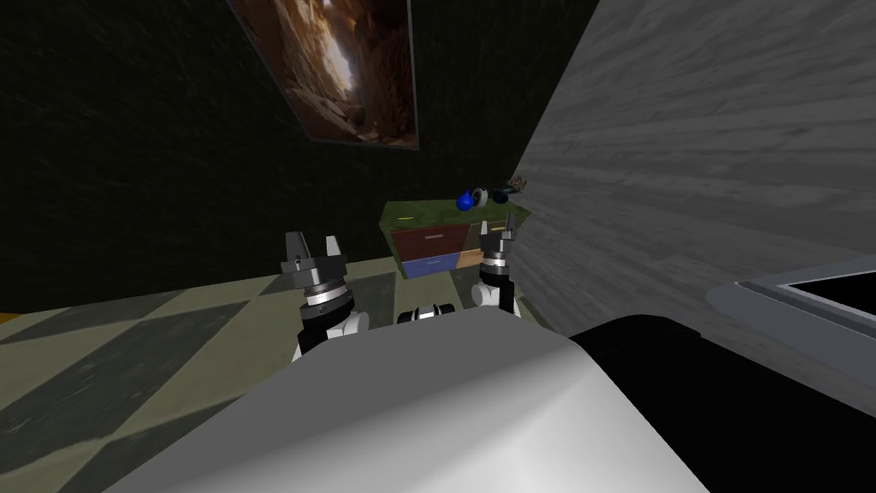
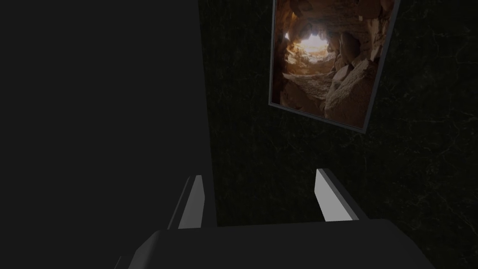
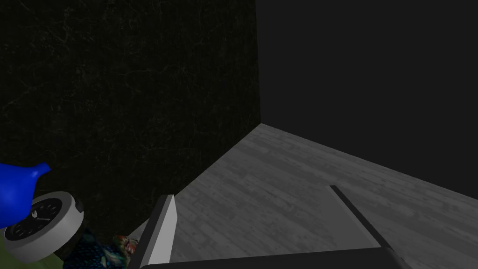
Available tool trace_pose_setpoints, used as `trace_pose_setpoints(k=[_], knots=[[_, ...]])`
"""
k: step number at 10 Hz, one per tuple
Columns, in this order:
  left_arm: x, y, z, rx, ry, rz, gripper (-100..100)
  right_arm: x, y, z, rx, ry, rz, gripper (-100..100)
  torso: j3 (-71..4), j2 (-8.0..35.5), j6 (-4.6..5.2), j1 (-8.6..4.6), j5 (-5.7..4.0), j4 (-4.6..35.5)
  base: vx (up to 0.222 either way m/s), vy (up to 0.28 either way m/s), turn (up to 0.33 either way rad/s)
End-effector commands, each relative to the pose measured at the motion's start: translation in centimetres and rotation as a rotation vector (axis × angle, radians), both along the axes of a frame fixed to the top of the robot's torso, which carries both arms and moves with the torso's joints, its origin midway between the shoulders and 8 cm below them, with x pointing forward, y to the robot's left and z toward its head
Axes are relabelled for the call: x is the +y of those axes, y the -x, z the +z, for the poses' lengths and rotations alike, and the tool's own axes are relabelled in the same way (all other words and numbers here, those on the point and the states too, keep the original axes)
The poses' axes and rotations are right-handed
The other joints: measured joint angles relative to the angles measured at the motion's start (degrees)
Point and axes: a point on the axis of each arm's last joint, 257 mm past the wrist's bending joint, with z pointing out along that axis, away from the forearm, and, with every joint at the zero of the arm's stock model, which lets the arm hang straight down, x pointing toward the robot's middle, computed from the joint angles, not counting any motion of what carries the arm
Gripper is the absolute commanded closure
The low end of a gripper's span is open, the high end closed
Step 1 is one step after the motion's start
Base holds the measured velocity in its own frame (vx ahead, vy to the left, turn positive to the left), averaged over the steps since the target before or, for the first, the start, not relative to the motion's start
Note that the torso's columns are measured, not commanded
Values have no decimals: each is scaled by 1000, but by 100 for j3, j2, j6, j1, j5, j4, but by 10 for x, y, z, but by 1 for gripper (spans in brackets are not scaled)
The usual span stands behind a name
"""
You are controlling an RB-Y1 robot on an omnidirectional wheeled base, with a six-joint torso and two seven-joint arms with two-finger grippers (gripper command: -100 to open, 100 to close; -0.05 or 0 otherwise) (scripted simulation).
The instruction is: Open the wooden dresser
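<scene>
The dresser [image 1: 432, 240] is low, with a green top, a red-brown drawer above a blue one and a yellowish panel at its right end; it stands in the corner between the dark wall [image 1: 128, 154] and the grey planked wall [image 1: 684, 154], carrying a blue vase [image 1: 464, 202] and a clock [image 1: 482, 197]. The right gripper [image 1: 497, 228] rises before its right end, contact unclear, fingers spread and empty; the left gripper [image 1: 314, 242], well left of it, is likewise spread, holding nothing

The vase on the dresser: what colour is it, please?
The vase is blue, clearest in the right wrist view.
</scene>
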Motion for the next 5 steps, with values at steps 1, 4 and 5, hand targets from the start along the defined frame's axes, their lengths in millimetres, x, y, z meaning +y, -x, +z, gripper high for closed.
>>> trace_pose_setpoints(k=[1, 4, 5], knots=[[0, 0, 0, 0, 0, 0, 0, 8, -5, -6, 31, 70, 8, -100, -846, 423, 0, 0, 0, 423, 14, 4, 29], [0, 0, 0, 1, 0, 0, 0, 23, -19, -33, 133, 243, -5, -100, -1382, 678, 0, 3, 1, 683, 28, 9, 59], [0, 0, 0, 1, 0, 0, 0, 26, -25, -45, 176, 299, -17, -100, -1387, 682, 0, 2, 1, 687, 45, 12, 73]])
